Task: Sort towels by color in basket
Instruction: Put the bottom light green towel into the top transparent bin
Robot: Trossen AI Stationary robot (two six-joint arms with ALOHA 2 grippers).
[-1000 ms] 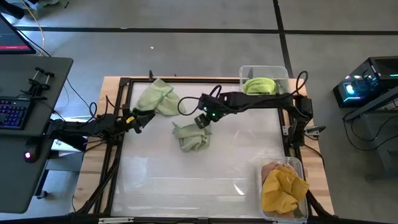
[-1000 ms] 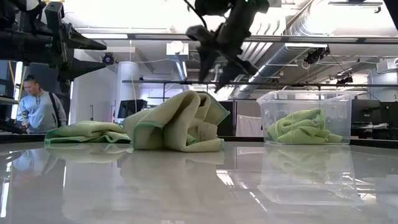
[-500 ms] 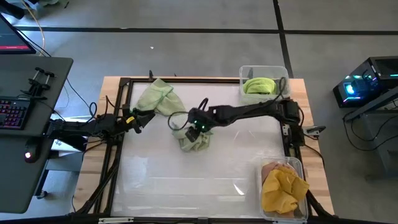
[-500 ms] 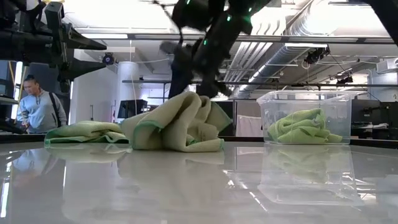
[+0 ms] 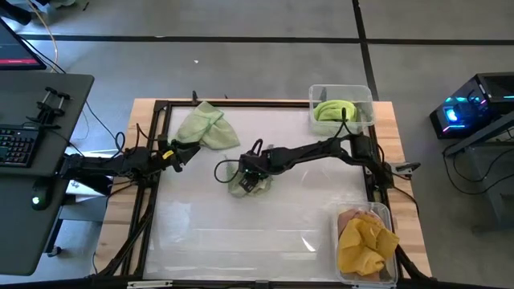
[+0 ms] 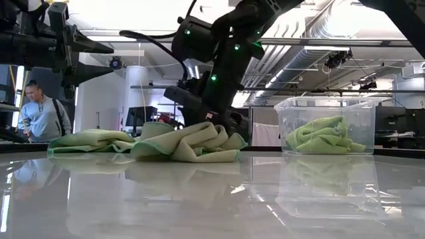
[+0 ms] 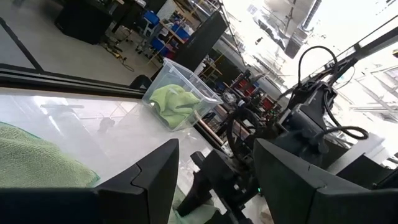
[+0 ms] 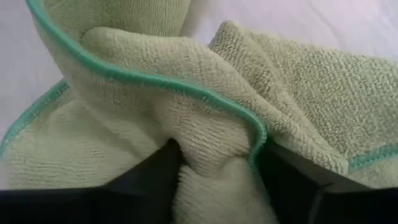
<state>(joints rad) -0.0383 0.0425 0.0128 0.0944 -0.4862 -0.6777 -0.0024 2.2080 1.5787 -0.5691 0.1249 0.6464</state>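
Since the earlier frames, the right gripper (image 5: 250, 181) has descended from above the table onto the pale green towel (image 5: 243, 183) at the table's middle, and that towel now lies flatter in the low view. Its fingers (image 8: 149, 180) straddle a raised fold of looped terry cloth edged with teal stitching; the jaws are pressed into the fold but whether they have clamped it cannot be told. The left gripper (image 5: 178, 152) stays at the table's left edge with its fingers spread and nothing between them, just beside a second pale green towel (image 5: 205, 127) near the far-left corner. A clear plastic bin (image 5: 365, 95) at the far-right corner holds a bright green towel (image 5: 334, 110). Another bin (image 5: 384, 210) at the near-right corner holds mustard yellow (image 5: 365, 243) and peach cloth. The table (image 5: 201, 225) is glossy white and reflective. Beyond it, a person (image 6: 40, 113) stands in a workshop with exposed ceiling ducts.
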